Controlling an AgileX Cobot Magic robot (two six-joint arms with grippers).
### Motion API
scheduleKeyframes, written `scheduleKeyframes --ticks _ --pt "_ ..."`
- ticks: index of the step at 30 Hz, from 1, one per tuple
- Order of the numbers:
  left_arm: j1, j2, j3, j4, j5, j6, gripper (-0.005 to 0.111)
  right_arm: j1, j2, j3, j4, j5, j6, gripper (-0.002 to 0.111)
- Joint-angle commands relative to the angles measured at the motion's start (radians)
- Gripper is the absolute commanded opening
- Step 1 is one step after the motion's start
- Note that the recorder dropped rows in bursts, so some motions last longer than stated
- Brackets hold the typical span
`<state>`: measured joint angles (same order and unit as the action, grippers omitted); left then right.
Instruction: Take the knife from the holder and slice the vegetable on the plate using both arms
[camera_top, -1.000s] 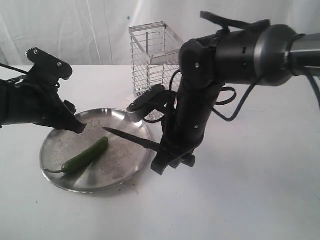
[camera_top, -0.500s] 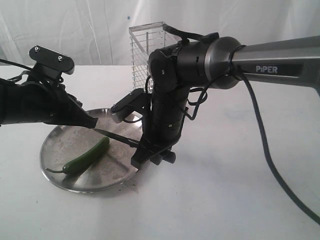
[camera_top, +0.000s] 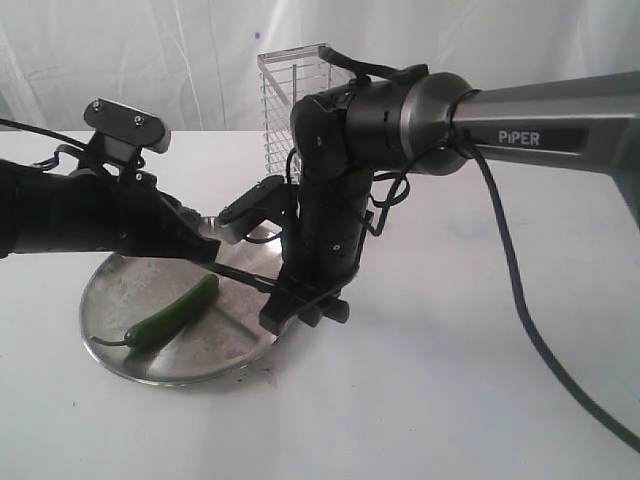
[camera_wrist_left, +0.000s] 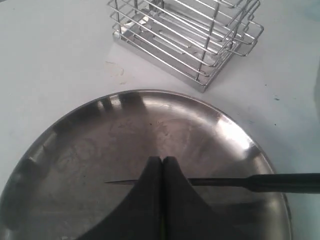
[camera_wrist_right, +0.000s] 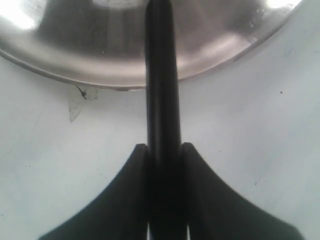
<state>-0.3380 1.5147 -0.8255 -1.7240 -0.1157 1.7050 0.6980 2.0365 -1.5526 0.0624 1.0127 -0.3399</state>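
Observation:
The black knife (camera_top: 245, 276) lies level over the steel plate (camera_top: 105, 290), its tip pointing left. My right gripper (camera_top: 288, 298) is shut on its handle (camera_wrist_right: 162, 75) at the plate's right rim; in the right wrist view the gripper (camera_wrist_right: 164, 147) clamps the handle from both sides. My left gripper (camera_top: 207, 252) hovers over the plate's back part, just above the blade tip. Its fingers (camera_wrist_left: 155, 172) are pressed together with nothing between them, and the knife (camera_wrist_left: 225, 182) crosses beyond them. The green chili (camera_top: 172, 311) lies on the plate in front of the blade. The wire holder (camera_top: 285, 100) stands behind.
The holder (camera_wrist_left: 190, 35) is a short way beyond the plate's (camera_wrist_left: 100, 145) far rim. A small thin scrap (camera_wrist_right: 75, 102) lies on the white table beside the plate's (camera_wrist_right: 75, 70) near rim. The right arm's cable (camera_top: 520, 320) trails across the table on the right.
The right arm carried the knife left over the plate, then nearly held still. The left gripper moved right across the plate and now sits above the blade tip.

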Motion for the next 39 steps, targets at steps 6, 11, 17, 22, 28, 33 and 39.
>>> scheduleKeyframes --ticks 6,11,17,22,28,33,39 --pt "-0.003 0.034 -0.001 -0.020 -0.044 -0.009 0.000 0.019 0.042 -0.007 -0.006 0.021 0.003 0.002" --pt "-0.003 0.034 -0.001 -0.020 -0.088 -0.002 0.000 0.022 0.042 -0.007 -0.008 0.004 0.003 0.002" --pt "-0.003 0.042 -0.001 -0.020 -0.090 -0.002 0.000 0.022 0.042 -0.008 -0.008 0.015 0.003 0.002" --pt "0.001 0.102 -0.008 0.016 -0.100 -0.006 0.000 0.022 0.042 -0.008 -0.008 0.015 0.003 0.002" --pt "0.051 0.168 -0.034 0.002 -0.005 -0.073 0.000 0.022 0.042 -0.008 -0.008 0.019 0.003 0.002" --pt "0.156 0.175 -0.042 0.002 0.165 -0.160 0.000 0.022 0.042 -0.008 -0.008 0.019 0.003 0.002" --pt "0.225 0.179 -0.042 0.011 0.264 -0.161 0.000 0.022 0.042 -0.008 -0.008 0.019 0.003 0.002"
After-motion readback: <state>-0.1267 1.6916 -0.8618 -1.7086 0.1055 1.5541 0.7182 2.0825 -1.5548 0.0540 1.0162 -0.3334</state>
